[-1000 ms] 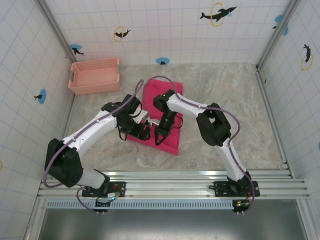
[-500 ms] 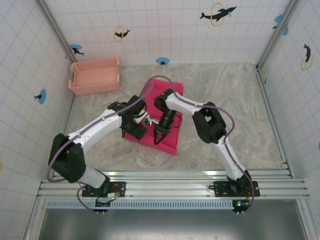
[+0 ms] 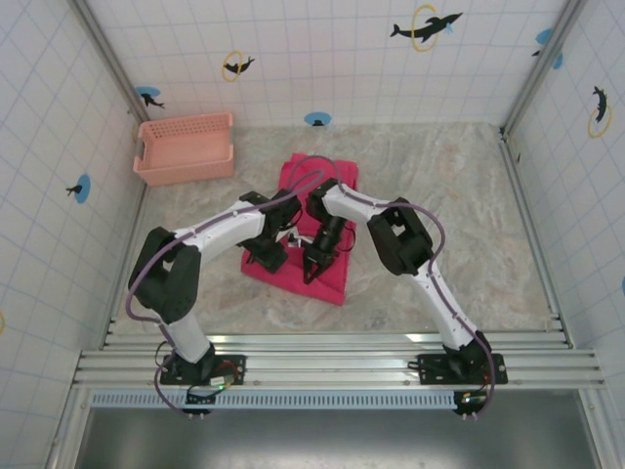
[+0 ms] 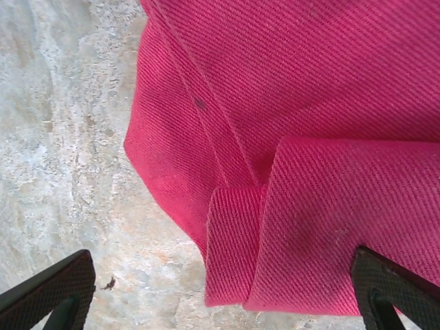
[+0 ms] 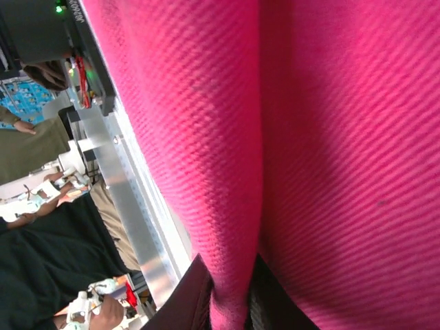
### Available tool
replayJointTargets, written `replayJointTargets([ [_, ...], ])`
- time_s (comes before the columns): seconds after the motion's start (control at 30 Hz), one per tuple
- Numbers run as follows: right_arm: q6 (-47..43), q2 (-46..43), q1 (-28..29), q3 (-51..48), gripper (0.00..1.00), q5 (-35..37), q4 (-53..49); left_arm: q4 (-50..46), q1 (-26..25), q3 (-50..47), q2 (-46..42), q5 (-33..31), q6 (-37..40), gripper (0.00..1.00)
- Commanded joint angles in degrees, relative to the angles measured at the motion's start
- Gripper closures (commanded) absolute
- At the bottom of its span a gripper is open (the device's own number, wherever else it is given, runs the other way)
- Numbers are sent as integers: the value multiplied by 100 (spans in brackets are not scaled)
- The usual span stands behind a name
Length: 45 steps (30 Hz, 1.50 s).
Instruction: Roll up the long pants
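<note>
By my reading you're at the start of the roll. The long pants (image 3: 332,281) lie folded into a narrow slab at the middle of the surface (image 3: 449,195), running from 12 to 6 o'clock. Only a short flap at the 6 o'clock end is turned over.

Your right tool (image 3: 313,266) sits at that 6 o'clock edge, narrow, with a ridge of cloth pinched between its fingers (image 5: 189,306). Your left tool (image 3: 266,258) is at the slab's 7 o'clock corner, spread wide and holding nothing. One of its fingers (image 4: 48,289) is over bare surface and the other is over the flap.

Next you'll likely need both tools on the flap, level with each other, to tip it toward 12 o'clock. Keep the turn from going slack or skewing as you do.
</note>
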Motion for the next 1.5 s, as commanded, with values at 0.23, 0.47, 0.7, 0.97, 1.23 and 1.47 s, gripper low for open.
replayJointTargets([
  [0.23,78,-1810,-205,-405,53,243,1166,-281,14,-361,205,-79,-137,3],
  [0.47,125,-2781,-117,-1687,51,592,1431,-267,19,-323,191,-131,-40,3],
  [0.7,340,-3160,187,-2903,52,901,2131,-202,17,-379,210,-54,-17,3],
  [0.97,437,-3389,448,-3483,53,1369,2826,-218,12,-360,144,-46,9,2],
  [1.23,609,-4026,457,-3970,54,1897,3563,-255,16,-332,140,-9,38,2],
  [1.47,632,-4183,477,-4129,53,2060,3549,-281,14,-269,175,20,76,3],
])
